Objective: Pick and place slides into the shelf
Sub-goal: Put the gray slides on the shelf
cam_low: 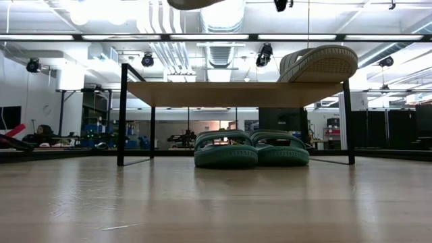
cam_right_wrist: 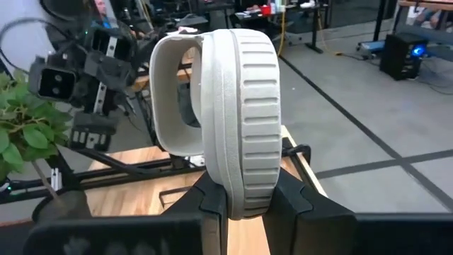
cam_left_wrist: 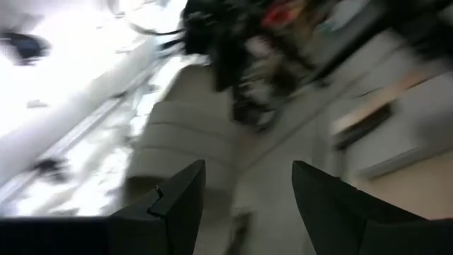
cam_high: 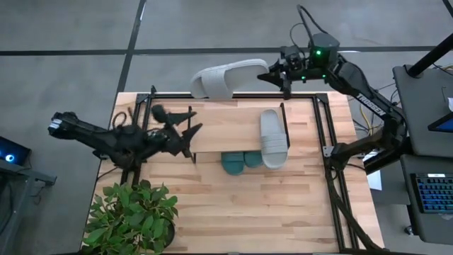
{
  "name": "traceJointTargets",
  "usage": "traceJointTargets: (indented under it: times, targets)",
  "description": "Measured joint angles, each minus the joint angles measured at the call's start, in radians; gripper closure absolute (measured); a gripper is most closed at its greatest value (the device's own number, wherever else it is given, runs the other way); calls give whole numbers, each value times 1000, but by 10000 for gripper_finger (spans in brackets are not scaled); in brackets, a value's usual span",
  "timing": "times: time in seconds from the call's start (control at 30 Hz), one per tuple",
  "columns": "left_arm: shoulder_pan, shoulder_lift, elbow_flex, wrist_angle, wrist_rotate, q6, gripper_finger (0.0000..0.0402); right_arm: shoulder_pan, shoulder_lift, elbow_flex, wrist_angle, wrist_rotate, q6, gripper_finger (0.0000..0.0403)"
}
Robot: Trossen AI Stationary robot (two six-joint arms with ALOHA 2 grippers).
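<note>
Grey concrete floor surrounds the pale plank worktop (cam_high: 241,212), where the low shelf with its light wooden top board (cam_high: 226,131) and thin black wire legs stands near the far edge.

Your right hand (cam_high: 272,73) hangs past the worktop's far edge, beyond the shelf, pinching one pale grey foam slide (cam_high: 226,79) by its end. In the right wrist view that slide (cam_right_wrist: 237,120) stands on its edge between the dark fingers (cam_right_wrist: 212,202), ribbed sole to one side, wide strap to the other. Seen from above, its long axis runs across the worktop's width, the free end pointing toward the left arm.

A second pale grey slide (cam_high: 273,138) lies on the shelf's top board near its right end, long axis running front to back. Two teal green slides (cam_low: 250,148) sit side by side under the board, touching.

Your left hand (cam_high: 185,131) is moving at the shelf's left end, fingers spread, holding nothing.

To do this step well, turn the held slide a quarter turn so it parallels its mate, level it sole-down, and lower it just beside that slide, clear of the wire legs.
</note>
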Motion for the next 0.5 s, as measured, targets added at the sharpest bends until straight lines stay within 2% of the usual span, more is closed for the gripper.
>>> traceJointTargets:
  times: [0.1,0.17,0.23,0.37,0.5]
  targets:
    - [60,38,137,-291,167,-179,206,-27,-38,0,-35,-3,-2,358]
    - [88,78,204,-407,210,-206,206,-54,-60,1,-65,-2,-2,358]
    - [107,121,243,-443,211,-167,206,-87,-77,1,-108,-24,-18,358]
    - [124,200,259,-434,191,13,206,-152,-88,1,-199,-61,-2,358]
    - [126,274,259,-335,53,138,206,-177,-91,1,-224,-86,28,358]
